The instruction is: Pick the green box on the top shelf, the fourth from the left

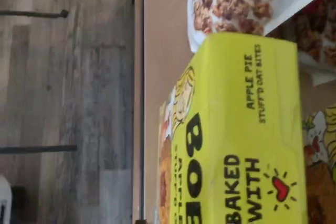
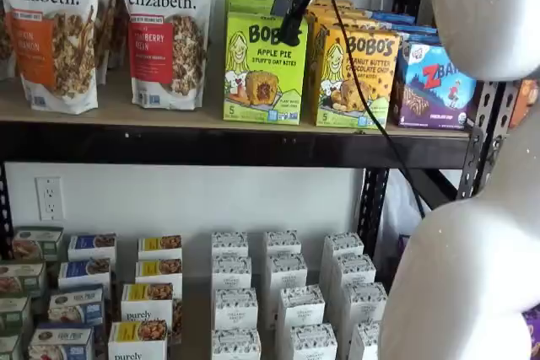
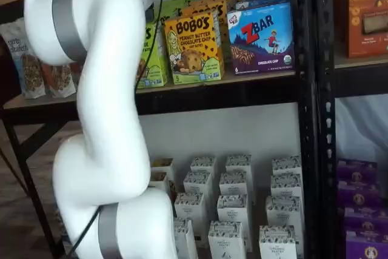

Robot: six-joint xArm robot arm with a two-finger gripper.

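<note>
The green box (image 2: 264,67) stands upright on the top shelf (image 2: 118,110), between a purely elizabeth granola bag (image 2: 167,31) and the yellow-orange Bobo's box (image 2: 353,77). My gripper (image 2: 291,27) hangs from the top edge, its black fingers in front of the green box's upper right corner; they show side-on with no plain gap. The wrist view shows the box's lime top face (image 1: 241,129) close up, with "APPLE PIE" on it. In a shelf view my white arm hides most of the green box (image 3: 154,59).
A blue ZBar box (image 2: 434,86) stands right of the yellow-orange box. More granola bags (image 2: 51,31) stand at the left. White cartons (image 2: 287,301) fill the level below. Black uprights (image 3: 309,89) frame the shelf's right end.
</note>
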